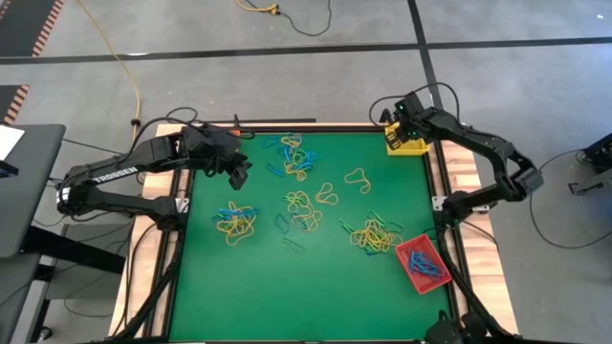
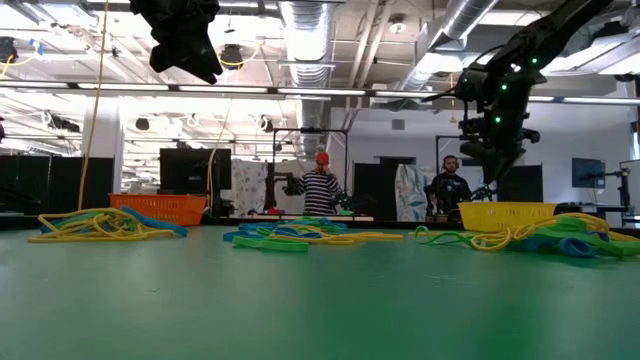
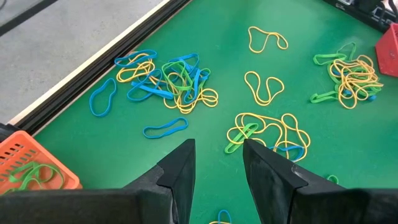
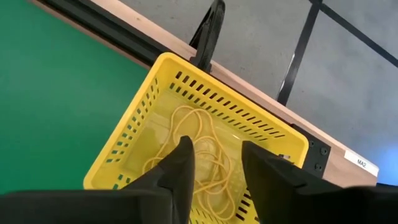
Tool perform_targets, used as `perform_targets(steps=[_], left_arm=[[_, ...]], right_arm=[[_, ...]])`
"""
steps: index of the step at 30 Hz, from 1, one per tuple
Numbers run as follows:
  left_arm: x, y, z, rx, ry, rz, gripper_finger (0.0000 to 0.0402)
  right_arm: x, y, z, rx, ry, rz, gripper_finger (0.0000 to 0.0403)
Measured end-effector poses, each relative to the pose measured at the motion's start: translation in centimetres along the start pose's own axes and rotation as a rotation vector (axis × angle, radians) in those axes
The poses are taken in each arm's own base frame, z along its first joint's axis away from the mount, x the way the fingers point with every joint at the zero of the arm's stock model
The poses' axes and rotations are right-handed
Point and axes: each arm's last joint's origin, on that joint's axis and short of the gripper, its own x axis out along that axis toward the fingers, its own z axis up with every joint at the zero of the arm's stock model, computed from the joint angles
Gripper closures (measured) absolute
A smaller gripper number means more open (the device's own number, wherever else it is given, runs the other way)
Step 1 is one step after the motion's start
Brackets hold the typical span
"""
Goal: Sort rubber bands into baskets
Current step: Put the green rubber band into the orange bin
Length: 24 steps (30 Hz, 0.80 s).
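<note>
- Over the yellow basket (image 4: 205,134) at the green bench's (image 1: 306,277) far right corner: right end effector (image 4: 214,163), fingers spread, yellow rubber bands (image 4: 199,152) loose inside below.
- Above scattered bands (image 3: 177,84): left end effector (image 3: 217,162), fingers parted, gripping nothing.
- Only from overhead and by left wrist view: red basket (image 1: 422,264).
- By left wrist and low views, and barely from overhead: orange basket (image 3: 28,168).

The orange basket (image 3: 31,165) is cut off by the frame edge in the left wrist view, and in the high view the left arm hides most of it. The red basket (image 3: 388,50) shows only one corner in the left wrist view. The near end of the yellow basket (image 4: 205,149) is covered by the right gripper's fingers (image 4: 180,168). In the low view, single rubber bands (image 2: 300,236) are too small to separate.
</note>
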Motion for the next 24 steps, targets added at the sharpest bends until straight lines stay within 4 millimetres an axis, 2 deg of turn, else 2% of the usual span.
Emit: perform_targets(steps=[7,12,17,24], left_arm=[[0.0,0.0,0.0,0.000,0.000,0.000,0.0278],[0.0,0.0,0.0,0.000,0.000,0.000,0.0278],[0.0,0.0,0.0,0.000,0.000,0.000,0.0278],[0.0,0.0,0.0,0.000,0.000,0.000,0.0278]], right_arm=[[-0.3,0.8,0.1,-0.027,-0.015,0.017,0.0233],[-0.8,2.1,0.1,-0.076,-0.031,0.046,0.0236],[-1.6,4.3,-0.1,-0.148,-0.050,0.143,0.0237],[-3.6,8.5,-0.9,-0.276,-0.079,0.328,0.0237]])
